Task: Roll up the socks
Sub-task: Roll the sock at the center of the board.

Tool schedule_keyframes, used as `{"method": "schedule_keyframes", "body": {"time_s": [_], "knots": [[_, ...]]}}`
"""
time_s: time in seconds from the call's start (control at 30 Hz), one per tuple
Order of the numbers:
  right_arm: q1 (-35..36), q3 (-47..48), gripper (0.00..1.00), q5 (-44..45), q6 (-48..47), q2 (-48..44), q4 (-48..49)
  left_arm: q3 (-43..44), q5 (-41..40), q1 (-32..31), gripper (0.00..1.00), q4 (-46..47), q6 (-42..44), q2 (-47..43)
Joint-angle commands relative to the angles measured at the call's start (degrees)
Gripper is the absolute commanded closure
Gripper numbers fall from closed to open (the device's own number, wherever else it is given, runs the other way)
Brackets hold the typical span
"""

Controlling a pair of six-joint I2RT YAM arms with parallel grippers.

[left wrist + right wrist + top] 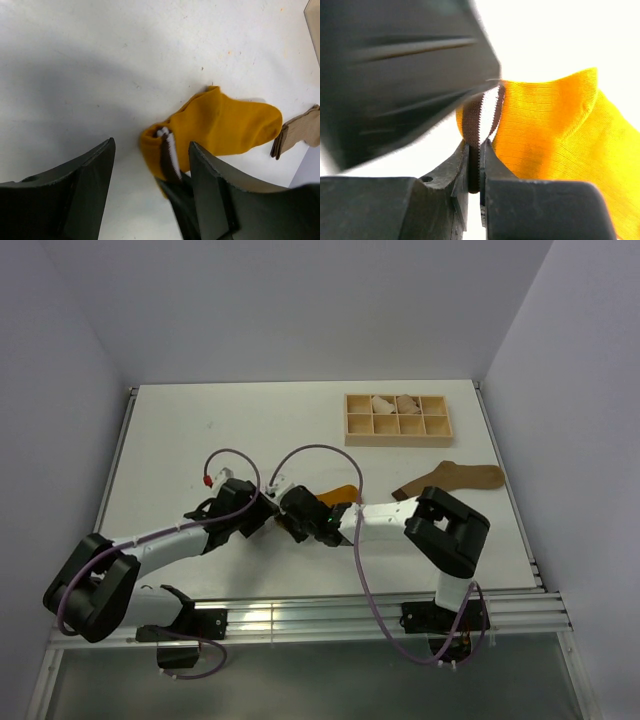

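Two grippers meet at the mustard sock [225,125]. Left gripper [150,150]: fingers spread wide, gripping nothing; the striped cuff [480,117] stands in the gap between them. Right gripper [475,150]: fingers pinched shut on that cuff, sock body lying beyond its tips. Tan sock [300,132] lies flat, well apart from both sets of fingers.

A pale wooden tray [397,443] with 8 square compartments, in 2 rows of 4, sits at the far right of the white surface [200,430]. 2 cream rolled fabric bundles [382,403] occupy its 2 middle far-row compartments.
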Motion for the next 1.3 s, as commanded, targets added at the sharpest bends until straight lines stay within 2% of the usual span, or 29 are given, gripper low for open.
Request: {"method": "schedule_keyframes", "body": {"time_s": [0.0, 0.4, 0.6, 1.0, 1.27], "knots": [[-4.0, -3.1, 1.00, -5.7, 4.8, -1.2, -4.0, -1.0, 0.1, -0.8, 0.34, 1.8, -1.0, -1.9], [-12.4, -6.7, 1.00, -20.4, 11.2, -3.6, 0.9, -1.1, 5.5, -1.2, 0.37, 9.2, 0.7, 2.6], [-17.8, -11.0, 1.00, -33.0, 22.7, -4.0, 10.1, -0.8, 6.4, -1.6, 0.38, 11.2, 0.4, 4.3], [-22.0, -20.0, 1.00, -38.7, 40.1, -1.9, 29.9, -0.5, 7.8, -2.2, 0.39, 13.3, 1.1, 6.9], [-22.7, -22.7, 1.00, -39.9, 45.4, 1.1, 37.7, 0.8, 9.3, -3.2, 0.41, 14.2, 1.4, 10.2]]}}
